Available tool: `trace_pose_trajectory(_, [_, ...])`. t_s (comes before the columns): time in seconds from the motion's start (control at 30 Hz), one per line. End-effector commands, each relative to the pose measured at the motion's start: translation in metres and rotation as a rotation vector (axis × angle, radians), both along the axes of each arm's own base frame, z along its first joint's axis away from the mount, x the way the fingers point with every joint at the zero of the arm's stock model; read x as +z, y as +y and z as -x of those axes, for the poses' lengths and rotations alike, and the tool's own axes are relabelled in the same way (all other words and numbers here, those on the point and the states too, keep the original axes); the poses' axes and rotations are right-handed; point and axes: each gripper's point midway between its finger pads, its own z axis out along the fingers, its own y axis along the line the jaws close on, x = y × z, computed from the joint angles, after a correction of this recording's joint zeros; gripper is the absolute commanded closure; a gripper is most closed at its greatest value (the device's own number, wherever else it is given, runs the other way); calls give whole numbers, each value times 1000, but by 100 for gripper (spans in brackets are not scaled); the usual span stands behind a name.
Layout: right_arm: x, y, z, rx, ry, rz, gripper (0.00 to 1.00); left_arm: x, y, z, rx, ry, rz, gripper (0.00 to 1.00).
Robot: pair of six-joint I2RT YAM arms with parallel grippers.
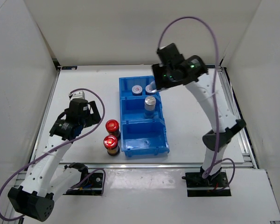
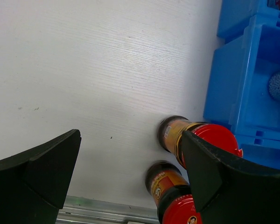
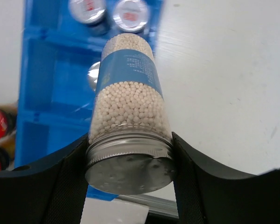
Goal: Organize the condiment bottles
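Two dark red-capped bottles (image 1: 112,126) (image 1: 111,143) stand on the table left of the blue bin (image 1: 123,116). My left gripper (image 1: 92,117) is open and empty beside them; in the left wrist view (image 2: 130,137) both bottles (image 2: 177,133) (image 2: 165,182) lie by its right finger. My right gripper (image 1: 154,86) is shut on a pale silver-capped bottle (image 3: 128,93), held above the bin's far end. The other pale bottle (image 1: 150,103) stands in the middle compartment. Two short white-capped bottles (image 3: 87,9) (image 3: 130,11) stand in the far compartment.
The bin's near compartment (image 1: 144,137) holds nothing. White walls close the table on the left, back and right. A metal rail (image 1: 177,165) runs along the table's near edge.
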Motion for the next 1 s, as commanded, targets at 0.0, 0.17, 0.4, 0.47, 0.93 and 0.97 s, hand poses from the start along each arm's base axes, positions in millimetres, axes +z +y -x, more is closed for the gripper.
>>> trace_pose_trajectory(0.0, [10,66,18,296,-36,-27,100,8,6,-1,15,-32,-23,0])
trace_pose_trajectory(0.17, [-32,123,36,512,47,41,100,4,3,1,1,-20,-14,0])
trace_pose_trajectory(0.4, [-113,149,22,540,195,123,100,4,1,1,-6,-18,-8,0])
trace_pose_trajectory(0.47, [-119,155,17,553,221,80,100,1,0,1,-12,-7,-4,0])
trace_pose_trajectory(0.93, [-169,158,-4,466,359,25,42,-13,-15,5,-51,47,59,0])
trace_pose_trajectory(0.97, [-169,158,-4,466,359,25,40,-13,-15,5,-51,47,59,0])
